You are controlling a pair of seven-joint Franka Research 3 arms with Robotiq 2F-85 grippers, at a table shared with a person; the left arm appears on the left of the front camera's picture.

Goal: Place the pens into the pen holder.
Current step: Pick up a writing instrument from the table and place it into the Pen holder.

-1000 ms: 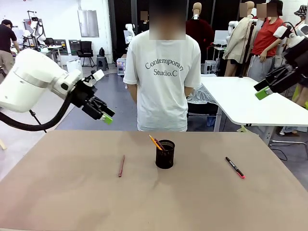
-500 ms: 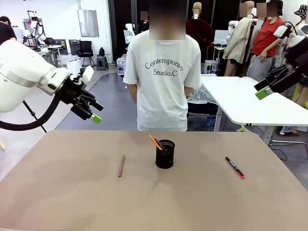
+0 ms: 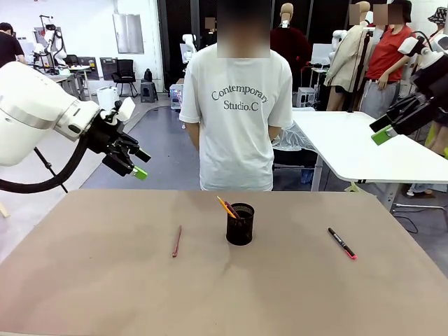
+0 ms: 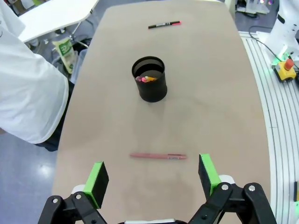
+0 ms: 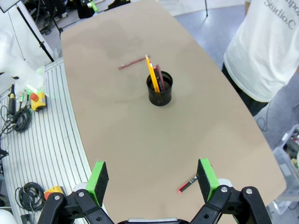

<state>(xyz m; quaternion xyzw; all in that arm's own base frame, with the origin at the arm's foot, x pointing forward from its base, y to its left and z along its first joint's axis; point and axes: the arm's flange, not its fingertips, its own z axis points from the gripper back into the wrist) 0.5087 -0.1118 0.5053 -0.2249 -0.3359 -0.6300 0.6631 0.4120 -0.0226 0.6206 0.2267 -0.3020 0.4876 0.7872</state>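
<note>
- Ahead of the left tool (image 4: 153, 173), which is held clear above the bench (image 4: 224, 102) with its fingers spread and nothing pinched, a reddish-brown pen (image 4: 158, 156) is seen lying flat. It lies crosswise, framed between the green pads (image 4: 99, 177).
- Farther ahead of that tool the pen holder (image 4: 152, 91) is stood upright, with a yellow pencil (image 4: 149, 79) kept inside. Beyond it a black marker (image 4: 163, 24) is laid on the bench.
- The right tool (image 5: 153, 175) is likewise held high, spread and empty. In its wrist view the black marker is seen close beside one pad, and the pen holder well ahead.
- Across the bench a person (image 3: 238, 105) is stood.
</note>
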